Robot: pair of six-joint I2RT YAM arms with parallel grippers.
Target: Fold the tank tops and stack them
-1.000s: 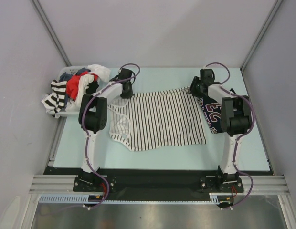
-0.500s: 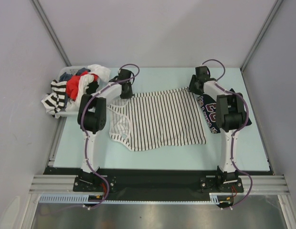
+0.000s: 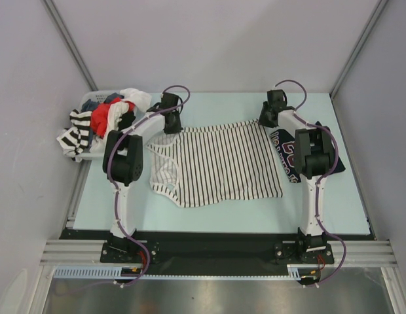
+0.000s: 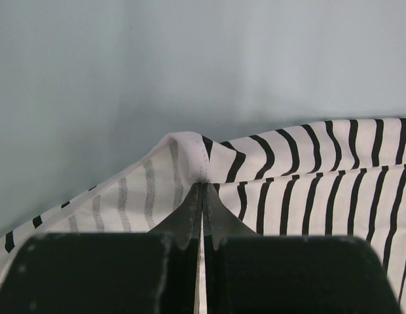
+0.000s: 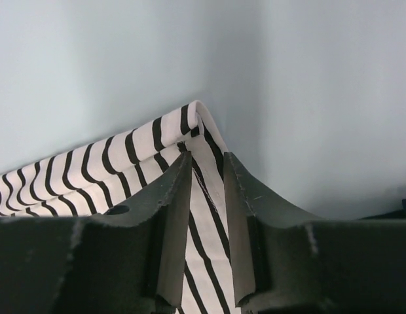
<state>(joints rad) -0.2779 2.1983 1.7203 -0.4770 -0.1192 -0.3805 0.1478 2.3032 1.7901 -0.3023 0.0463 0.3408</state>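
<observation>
We see the striped tank top (image 3: 216, 163) spread flat in the middle of the pale surface (image 3: 334, 203), between the two arms. The left tool (image 4: 202, 186) is closed tight on its far left corner, with the cloth puckered up at the tips. The right tool (image 5: 207, 160) straddles the far right corner with a narrow gap, and we cannot tell whether it grips. The navy jersey (image 3: 286, 157) lies just to the right, partly under the right arm. A basket (image 3: 92, 156) heaped with clothes sits at the far left.
</observation>
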